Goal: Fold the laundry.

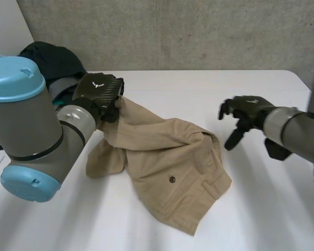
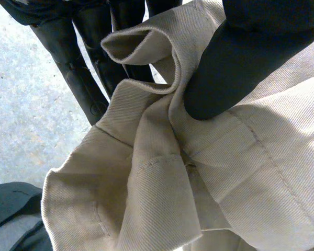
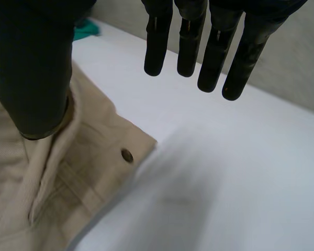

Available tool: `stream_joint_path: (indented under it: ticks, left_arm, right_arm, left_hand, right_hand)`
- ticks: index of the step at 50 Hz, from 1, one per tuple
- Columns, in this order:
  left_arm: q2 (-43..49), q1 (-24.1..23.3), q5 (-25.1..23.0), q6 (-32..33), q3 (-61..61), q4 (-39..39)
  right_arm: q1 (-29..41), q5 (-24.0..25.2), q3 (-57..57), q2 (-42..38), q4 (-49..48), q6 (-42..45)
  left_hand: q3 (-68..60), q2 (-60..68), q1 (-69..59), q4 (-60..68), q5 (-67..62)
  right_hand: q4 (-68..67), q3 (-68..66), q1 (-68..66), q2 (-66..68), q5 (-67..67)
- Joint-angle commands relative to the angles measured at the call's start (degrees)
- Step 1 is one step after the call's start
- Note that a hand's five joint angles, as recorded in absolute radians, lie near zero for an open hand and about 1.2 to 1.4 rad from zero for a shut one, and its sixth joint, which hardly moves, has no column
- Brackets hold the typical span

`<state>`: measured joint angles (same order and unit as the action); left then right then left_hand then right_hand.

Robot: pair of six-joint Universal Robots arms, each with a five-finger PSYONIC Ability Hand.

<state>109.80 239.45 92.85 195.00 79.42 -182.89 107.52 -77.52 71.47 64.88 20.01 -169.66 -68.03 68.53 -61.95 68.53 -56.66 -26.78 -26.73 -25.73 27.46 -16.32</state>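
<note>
Likely the spreading step: crumpled khaki cotton shorts (image 1: pixel 167 167) lie mid white bench (image 1: pixel 272 209).
Left hand (image 1: pixel 98 94) clamps their lifted 10 o'clock edge; right hand (image 1: pixel 246 112), fingers apart, hovers at 2 o'clock and should next take the waistband.

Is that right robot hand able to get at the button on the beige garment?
Probably yes. The right robot hand hovers open beside the beige garment, and only bare table and some of the garment's own cloth lie between it and the button.

Grey arms (image 1: pixel 29 130), lt-blue caps (image 1: pixel 13 78), black hands (image 1: pixel 97 90).
</note>
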Motion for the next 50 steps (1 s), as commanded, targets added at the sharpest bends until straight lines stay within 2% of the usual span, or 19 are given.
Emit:
stream_joint_path:
  ticks: [1,6,13,27,30,31,32,35,39,40,43,44,45,48,50]
  left_arm:
    - [-1.3,-0.2,0.1,-0.1,2.0,0.3]
    - [-4.0,-0.3,0.1,-0.1,2.9,0.3]
    - [-6.1,-0.4,0.1,0.1,3.8,0.3]
    - [-8.6,-0.3,0.1,-0.1,4.9,0.4]
    - [-9.2,-0.3,0.1,-0.1,5.1,0.4]
    - [-9.3,-0.3,0.1,-0.2,5.1,0.4]
    - [-9.5,-0.3,0.1,-0.2,5.1,0.4]
    - [-10.3,-0.1,0.1,-0.2,5.2,0.5]
    - [-11.4,0.0,0.0,0.3,6.4,0.6]
    - [-11.6,0.0,0.0,0.5,6.7,0.7]
    - [-12.0,0.1,-0.2,0.7,7.8,1.7]
    - [-11.9,0.1,-0.2,0.7,8.1,2.3]
    - [-11.8,0.6,-0.3,0.7,8.5,3.7]
    - [-11.5,2.0,-0.5,0.6,8.9,6.0]
    - [-10.9,3.1,-1.3,0.6,9.1,7.4]
  right_arm:
    - [-8.7,0.4,9.4,3.5,0.2,-10.1]
    - [-8.3,2.5,14.0,1.8,-0.3,-13.9]
    - [-5.1,5.6,14.3,-1.9,-2.9,-20.3]
    - [2.6,3.9,13.2,-7.3,-7.9,-24.0]
    - [4.4,2.6,12.7,-8.6,-8.2,-24.1]
    - [4.5,1.9,12.6,-8.8,-8.5,-24.1]
    - [4.5,0.0,12.3,-8.9,-8.9,-24.1]
    - [4.5,-3.0,12.0,-7.8,-10.0,-23.7]
    - [4.4,-3.2,11.5,-1.9,-10.9,-18.4]
    - [4.3,-2.6,11.1,2.4,-10.0,-12.3]
    - [4.0,-1.9,11.0,8.1,-6.8,0.3]
    - [3.7,-2.2,10.9,11.1,-4.9,8.6]
    - [3.5,-2.4,10.8,12.5,-3.8,12.4]
    - [3.1,-2.9,10.8,16.0,-0.3,22.0]
    - [3.2,-3.5,10.6,16.8,0.8,23.1]
  left_hand:
    - [-12.0,11.5,-18.0,11.5,-13.3]
    - [-12.0,11.5,-18.0,11.5,-13.3]
    - [-12.0,11.5,-18.0,11.5,-13.3]
    - [-12.0,11.5,-18.0,11.5,-13.3]
    - [-12.0,11.5,-18.0,11.5,-13.3]
    - [-12.0,11.5,-18.0,11.5,-13.3]
    - [-12.0,11.5,-18.0,11.5,-13.3]
    - [-12.0,11.5,-18.0,11.5,-13.3]
    - [-12.0,11.5,-18.0,11.5,-13.3]
    - [-12.0,11.5,-18.0,11.5,-13.3]
    - [-12.0,11.5,-18.0,11.5,-13.3]
    - [-12.0,11.5,-18.0,11.5,-13.3]
    - [-12.0,11.5,-18.0,11.5,-13.3]
    - [-12.0,11.5,-18.0,11.5,-13.3]
    - [-12.0,11.5,-18.0,11.5,-13.3]
  right_hand:
    - [1.7,1.7,0.7,-2.4,1.3]
    - [2.1,2.0,1.0,-2.7,1.6]
    - [5.1,5.0,4.0,-5.8,4.6]
    - [2.2,2.2,1.2,-2.9,1.8]
    - [-18.9,-18.9,-19.9,18.2,-19.3]
    - [-32.0,-32.0,-33.0,31.3,-32.4]
    - [-53.0,-53.1,-54.1,52.3,-53.5]
    - [-53.2,-53.3,-54.3,52.5,-53.7]
    - [-53.2,-53.3,-54.3,52.5,-53.7]
    - [-53.2,-53.3,-54.3,52.5,-53.7]
    - [-53.2,-53.3,-54.3,52.5,-53.7]
    - [-53.2,-53.3,-54.3,52.5,-53.7]
    - [-53.2,-53.3,-54.3,52.5,-53.7]
    - [-53.2,-53.3,-54.3,52.5,-53.7]
    - [-53.2,-53.3,-54.3,52.5,-53.7]
